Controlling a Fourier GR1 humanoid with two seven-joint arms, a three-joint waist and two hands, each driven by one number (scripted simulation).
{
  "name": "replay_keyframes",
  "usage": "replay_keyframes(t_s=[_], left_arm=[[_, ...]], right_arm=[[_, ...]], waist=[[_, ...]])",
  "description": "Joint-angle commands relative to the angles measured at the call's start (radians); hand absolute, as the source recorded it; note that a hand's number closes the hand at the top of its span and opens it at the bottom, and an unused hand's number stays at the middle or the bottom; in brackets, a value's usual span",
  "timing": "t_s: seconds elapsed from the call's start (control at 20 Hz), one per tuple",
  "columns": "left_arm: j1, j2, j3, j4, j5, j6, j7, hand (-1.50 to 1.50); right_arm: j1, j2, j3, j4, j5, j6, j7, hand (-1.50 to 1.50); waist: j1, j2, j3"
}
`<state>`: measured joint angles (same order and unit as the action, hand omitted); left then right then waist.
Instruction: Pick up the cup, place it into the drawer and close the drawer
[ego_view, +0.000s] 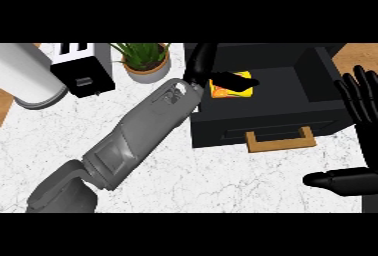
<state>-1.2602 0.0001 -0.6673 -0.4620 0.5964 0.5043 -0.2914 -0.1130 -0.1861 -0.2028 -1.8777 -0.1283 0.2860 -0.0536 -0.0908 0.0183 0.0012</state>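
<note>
So, only the head view to go on. The left forearm (148, 125) comes in from the lower left corner and runs diagonally up across the white marble counter (221, 182). The left hand (202, 62) is out over the open black drawer (221, 131). It's over the cup (225, 92), a yellow and orange thing. The thumb lies across the top of the cup and the fingers point away, up and to the left of it, so a good chunk of the cup is hidden. The cup sits inside the drawer's outline, at the corner nearest that hand. I can't tell whether it's touching the drawer floor or held just above it.

The drawer is pulled out. Its wooden handle (280, 142) is on the front wall, below and to the right of the left hand, and roughly between the two hands.

The right hand (363, 107) is resting at the right edge, fingers straight and pointing up, thumb sticking out lower down. It's wide open, holds nothing, and is just beside the drawer's right wall.

Left of the left hand is a potted plant (144, 57). Further left there's a toaster (83, 72), then a white cylinder (33, 80), all well apart from the cup.
</note>
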Motion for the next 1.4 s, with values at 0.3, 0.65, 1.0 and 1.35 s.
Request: replay_keyframes(t_s=[0.3,0.65,1.0,1.35], left_arm=[[0.008,0.0,0.04,-0.125,0.084,0.034,-0.081,-1.5],[0.01,0.058,0.142,-0.099,0.087,-0.026,-0.088,-1.5],[0.107,0.205,0.187,-0.285,0.084,-0.073,0.005,-1.5],[0.272,0.337,0.215,-0.537,0.083,-0.061,0.078,-1.5]], right_arm=[[0.047,-0.053,0.01,-0.035,-0.113,0.143,0.015,1.5],[0.12,-0.101,0.104,-0.202,0.039,0.165,0.091,1.5],[0.118,-0.121,0.119,-0.195,0.201,0.133,0.111,1.5],[0.047,-0.052,0.259,-0.055,0.502,-0.001,0.059,1.5]], waist=[[0.057,-0.015,-0.001],[0.077,-0.019,-0.002],[0.099,-0.023,-0.002],[0.124,-0.024,-0.001]])
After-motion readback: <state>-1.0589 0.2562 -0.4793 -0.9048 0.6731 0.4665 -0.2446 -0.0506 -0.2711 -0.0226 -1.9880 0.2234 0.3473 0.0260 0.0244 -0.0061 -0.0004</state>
